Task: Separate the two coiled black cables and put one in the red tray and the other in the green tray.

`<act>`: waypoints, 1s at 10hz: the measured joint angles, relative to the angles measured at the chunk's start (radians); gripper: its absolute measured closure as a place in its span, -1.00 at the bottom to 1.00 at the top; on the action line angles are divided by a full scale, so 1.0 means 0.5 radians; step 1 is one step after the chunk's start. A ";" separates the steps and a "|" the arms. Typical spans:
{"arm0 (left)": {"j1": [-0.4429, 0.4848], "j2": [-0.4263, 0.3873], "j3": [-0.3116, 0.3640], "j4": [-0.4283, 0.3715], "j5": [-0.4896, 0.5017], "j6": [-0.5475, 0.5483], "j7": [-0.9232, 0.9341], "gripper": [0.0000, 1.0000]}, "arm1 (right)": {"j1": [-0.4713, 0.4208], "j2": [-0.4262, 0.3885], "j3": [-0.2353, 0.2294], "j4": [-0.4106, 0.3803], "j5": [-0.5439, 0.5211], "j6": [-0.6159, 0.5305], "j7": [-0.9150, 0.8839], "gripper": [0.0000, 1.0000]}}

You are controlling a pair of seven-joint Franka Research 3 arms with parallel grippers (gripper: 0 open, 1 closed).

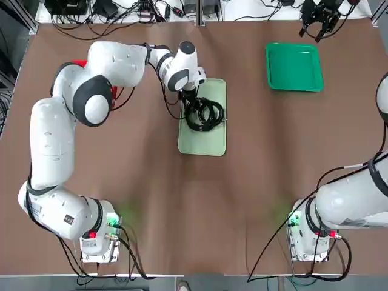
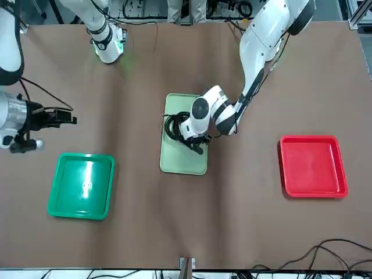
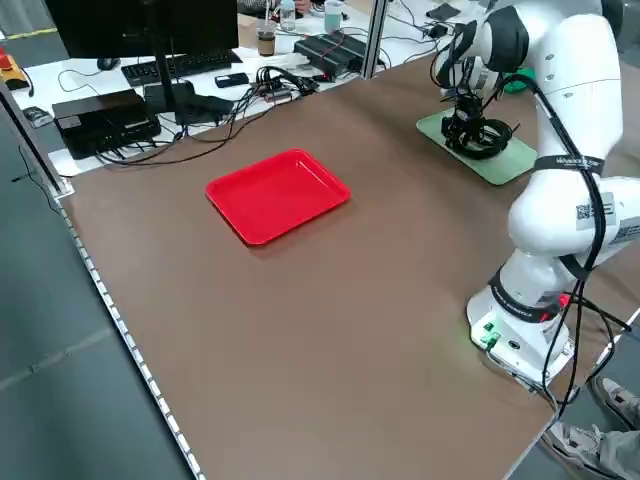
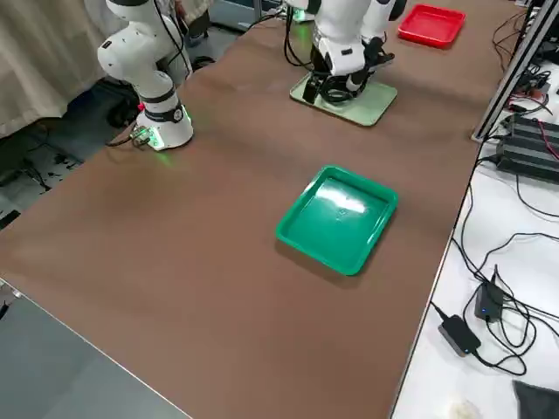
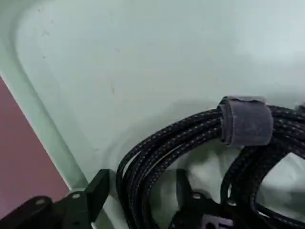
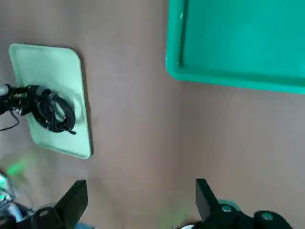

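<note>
The two coiled black cables (image 1: pixel 205 114) lie together, overlapping, on a pale mint tray (image 1: pixel 203 138) in the middle of the table. My left gripper (image 5: pixel 140 185) is down at the far left edge of the coils. Its fingers straddle a bundle of strands (image 5: pixel 143 157) with narrow gaps on both sides, so it is open. A grey strap (image 5: pixel 245 121) binds one coil. The green tray (image 1: pixel 294 66) lies far right, with nothing in it. The red tray (image 2: pixel 312 165) lies far left, also with nothing in it. My right gripper (image 6: pixel 138 205) hovers open beyond the green tray.
The left arm's elbow covers most of the red tray in the top view. Loose wiring, power bricks and a keyboard (image 3: pixel 175 65) line the far edge beyond the table. Brown tabletop (image 1: pixel 254 182) stretches between the trays and the arm bases.
</note>
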 joint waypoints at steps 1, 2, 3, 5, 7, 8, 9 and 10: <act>0.004 -0.003 0.001 0.005 0.005 0.000 -0.002 0.22 | 0.002 0.011 0.006 -0.053 0.100 -0.018 -0.005 -1.00; 0.008 -0.012 0.003 0.004 0.009 -0.006 -0.002 0.52 | 0.010 0.025 0.014 -0.105 0.234 -0.058 -0.009 -1.00; 0.011 -0.012 0.003 0.002 0.009 -0.002 -0.003 0.60 | 0.023 0.052 0.019 -0.129 0.388 -0.136 -0.009 -1.00; 0.014 -0.016 0.002 0.002 0.009 -0.001 -0.003 0.65 | 0.022 0.122 0.016 -0.142 0.567 -0.309 -0.010 -1.00; 0.027 -0.074 -0.003 -0.011 0.010 -0.002 0.010 0.65 | 0.000 0.142 0.012 -0.156 0.636 -0.410 -0.061 -1.00; 0.050 -0.133 -0.014 -0.032 0.010 -0.003 0.034 0.65 | -0.019 0.142 0.011 -0.184 0.661 -0.422 -0.098 -1.00; 0.088 -0.206 -0.038 -0.060 0.006 -0.004 0.060 0.66 | -0.033 0.144 0.007 -0.227 0.693 -0.422 -0.126 -1.00; 0.148 -0.273 -0.100 -0.090 -0.013 -0.005 0.087 0.72 | -0.034 0.145 0.008 -0.261 0.709 -0.416 -0.138 -1.00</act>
